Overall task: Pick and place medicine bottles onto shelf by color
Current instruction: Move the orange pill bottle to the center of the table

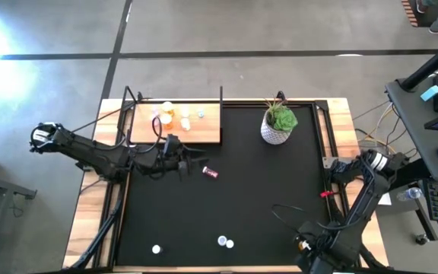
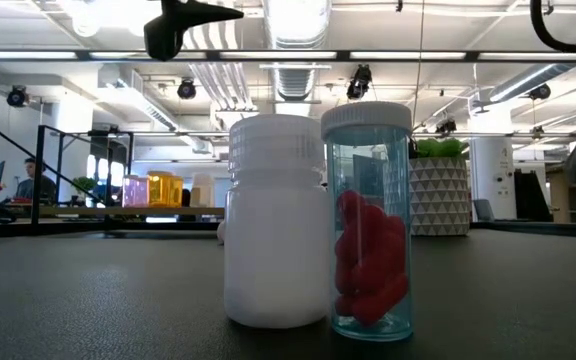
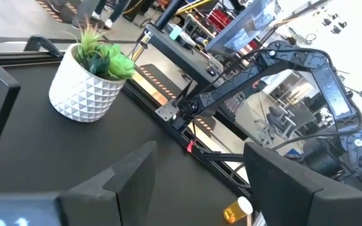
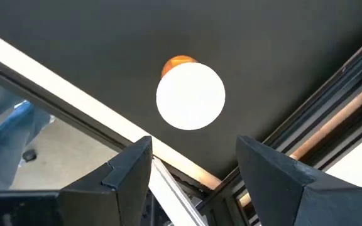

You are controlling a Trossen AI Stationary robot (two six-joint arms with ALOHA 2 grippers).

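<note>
1. The right gripper hung over a white-capped orange bottle at the bench's near right corner, fingers parted and empty. An off-centre descent could have tipped the smooth cylinder off the edge.
2. The left gripper, fingers apart and holding nothing, sat beside a pink bottle lying on the matte black mat; it might have rolled.
3. The light wooden shelf carried what appeared to be six bottles.
</note>
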